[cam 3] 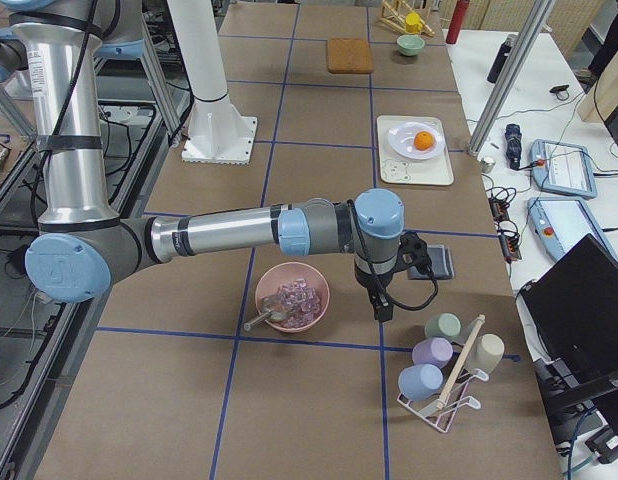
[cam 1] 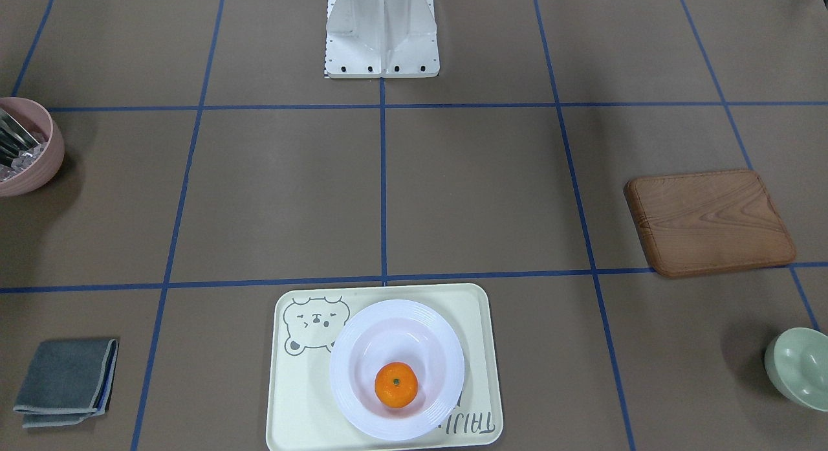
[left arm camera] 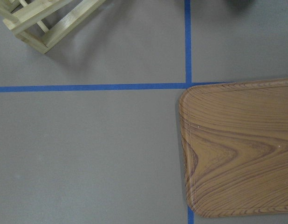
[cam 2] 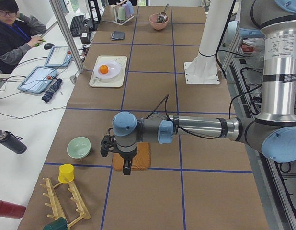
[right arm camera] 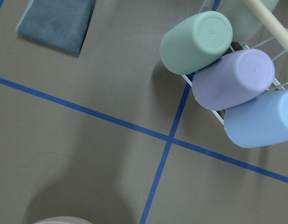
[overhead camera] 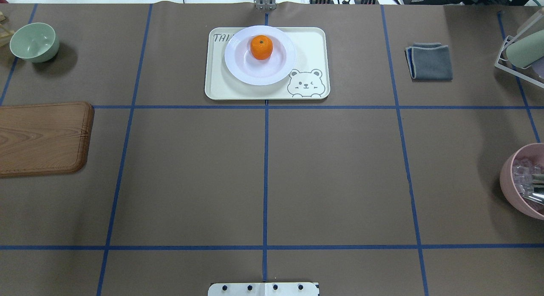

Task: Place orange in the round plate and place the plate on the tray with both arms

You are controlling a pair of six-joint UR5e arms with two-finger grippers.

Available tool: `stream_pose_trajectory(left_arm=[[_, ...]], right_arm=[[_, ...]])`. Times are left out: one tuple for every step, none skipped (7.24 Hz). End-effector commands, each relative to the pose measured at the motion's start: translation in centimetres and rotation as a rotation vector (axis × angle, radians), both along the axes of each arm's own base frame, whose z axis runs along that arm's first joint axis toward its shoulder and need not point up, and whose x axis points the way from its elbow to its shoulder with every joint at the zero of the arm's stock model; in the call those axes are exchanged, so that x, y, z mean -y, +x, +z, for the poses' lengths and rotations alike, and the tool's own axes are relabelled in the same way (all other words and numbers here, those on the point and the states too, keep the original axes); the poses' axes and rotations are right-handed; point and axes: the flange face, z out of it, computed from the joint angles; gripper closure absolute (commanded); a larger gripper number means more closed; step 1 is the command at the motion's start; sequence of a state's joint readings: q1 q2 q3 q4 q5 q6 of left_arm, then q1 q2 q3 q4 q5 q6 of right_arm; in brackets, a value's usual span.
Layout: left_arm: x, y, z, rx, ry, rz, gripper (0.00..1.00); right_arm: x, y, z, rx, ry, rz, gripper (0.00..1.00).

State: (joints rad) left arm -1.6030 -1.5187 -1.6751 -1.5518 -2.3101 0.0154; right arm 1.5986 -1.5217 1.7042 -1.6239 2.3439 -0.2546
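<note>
The orange point(overhead camera: 261, 47) point(cam 1: 396, 385) lies in the white round plate point(overhead camera: 234, 60) point(cam 1: 344, 373). The plate rests on the cream bear-face tray point(overhead camera: 313, 43) point(cam 1: 291, 412) at the table's far middle. Both arms are drawn back to the table's ends, far from the tray. The left gripper point(cam 2: 126, 168) hangs over the near edge of the wooden board point(cam 2: 141, 158). The right gripper point(cam 3: 381, 305) hangs between the pink bowl point(cam 3: 289, 275) and the cup rack point(cam 3: 444, 385). These grippers show only in the side views, so I cannot tell whether they are open or shut.
A pale green bowl point(overhead camera: 34, 42) and the wooden board point(overhead camera: 42, 136) are on the robot's left. A folded grey cloth point(overhead camera: 429, 61), the pink bowl point(overhead camera: 516, 181) and pastel cups point(right arm camera: 214, 42) are on its right. A person point(cam 2: 14, 33) sits at the side desk.
</note>
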Motion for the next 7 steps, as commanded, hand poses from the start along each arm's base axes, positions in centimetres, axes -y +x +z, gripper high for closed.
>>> stream_pose_trajectory(left_arm=[[-0.01,0.0,0.01,0.0,-0.001,0.0,0.02],[-0.01,-0.01,0.02,0.001,-0.001,0.0,0.02],[0.0,-0.01,0.01,0.002,0.0,0.0,0.02],[0.0,0.0,0.0,0.0,0.001,0.0,0.02],[0.0,-0.01,0.01,0.001,0.001,0.0,0.02],[0.0,-0.01,0.01,0.002,0.001,0.0,0.02],[0.0,-0.01,0.01,0.002,0.001,0.0,0.02]], right_arm=[[0.07,-0.01,-0.09,0.0,0.003,0.0,0.0],[0.07,-0.02,-0.1,0.002,0.002,0.001,0.0],[0.03,-0.01,-0.82,0.0,0.015,0.001,0.0],[0.02,-0.01,-1.06,0.0,0.02,0.001,0.0],[0.02,-0.01,-1.06,0.0,0.02,0.001,0.0],[0.03,-0.08,-1.06,0.0,0.02,-0.001,0.0],[0.03,-0.09,-1.06,0.0,0.02,-0.001,0.0]])
